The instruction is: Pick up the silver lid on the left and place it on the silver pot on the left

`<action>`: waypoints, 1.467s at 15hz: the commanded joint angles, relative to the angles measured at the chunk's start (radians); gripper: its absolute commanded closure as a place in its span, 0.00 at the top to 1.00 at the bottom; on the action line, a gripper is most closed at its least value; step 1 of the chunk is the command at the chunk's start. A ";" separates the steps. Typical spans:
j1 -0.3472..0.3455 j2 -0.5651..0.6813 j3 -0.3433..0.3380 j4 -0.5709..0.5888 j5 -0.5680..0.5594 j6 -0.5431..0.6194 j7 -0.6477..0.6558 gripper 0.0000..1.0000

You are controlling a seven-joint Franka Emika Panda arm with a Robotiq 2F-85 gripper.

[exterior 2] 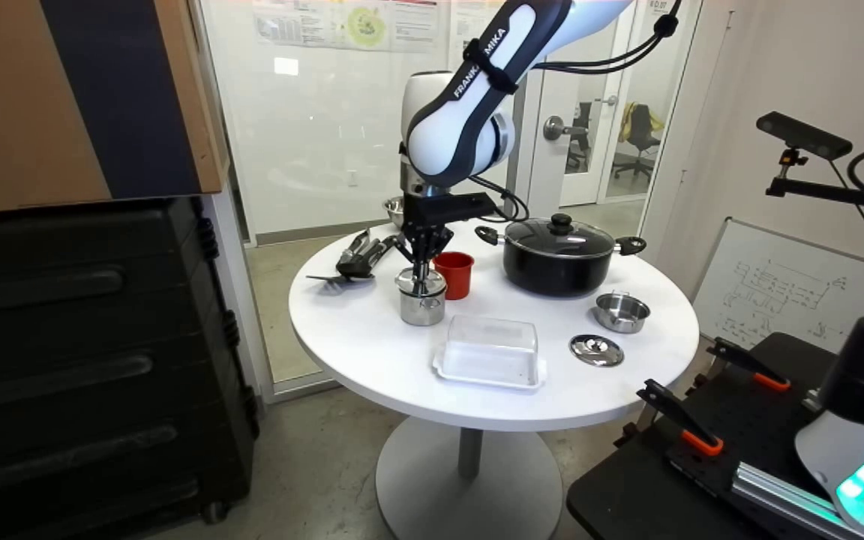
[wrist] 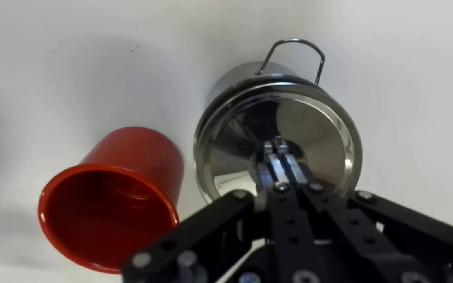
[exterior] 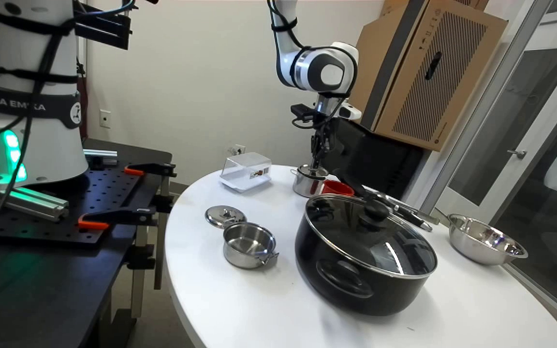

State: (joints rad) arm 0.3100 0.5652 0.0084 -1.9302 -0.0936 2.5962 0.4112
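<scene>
The silver lid (wrist: 323, 129) is at the mouth of the small silver pot (wrist: 236, 76), nearly covering it in the wrist view. In an exterior view the lid (exterior 2: 406, 280) looks slightly off-centre over the pot (exterior 2: 422, 310); I cannot tell whether it is fully seated. It also shows on the pot (exterior: 306, 185) in an exterior view. My gripper (wrist: 276, 146) points down at the lid's centre, its fingers close together on the knob, which they mostly hide. The gripper (exterior 2: 420, 283) is also seen from outside, upright above the pot.
A red mug (wrist: 132, 157) stands close beside the pot. A clear-covered dish (exterior 2: 490, 352), another small silver lid (exterior 2: 596, 350), a wide-mouthed steel pot (exterior 2: 622, 313), a large black pot with glass lid (exterior 2: 556, 262), dark utensils (exterior 2: 361, 256) and a silver pan (exterior: 484, 240) are on the table.
</scene>
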 commanded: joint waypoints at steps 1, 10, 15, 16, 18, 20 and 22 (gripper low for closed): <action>0.024 0.036 -0.015 0.054 -0.005 -0.041 0.024 0.00; 0.030 0.048 -0.019 0.078 -0.004 -0.055 0.029 0.00; 0.016 0.009 -0.002 0.023 0.018 -0.035 0.017 0.00; 0.014 0.002 0.000 0.013 0.021 -0.030 0.016 0.00; 0.011 -0.008 0.003 -0.004 0.026 -0.023 0.013 0.00; 0.009 -0.020 0.004 -0.023 0.028 -0.015 0.012 0.00; 0.006 -0.033 0.005 -0.042 0.031 -0.007 0.011 0.00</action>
State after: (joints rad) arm 0.3200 0.5803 0.0089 -1.9142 -0.0807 2.5729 0.4158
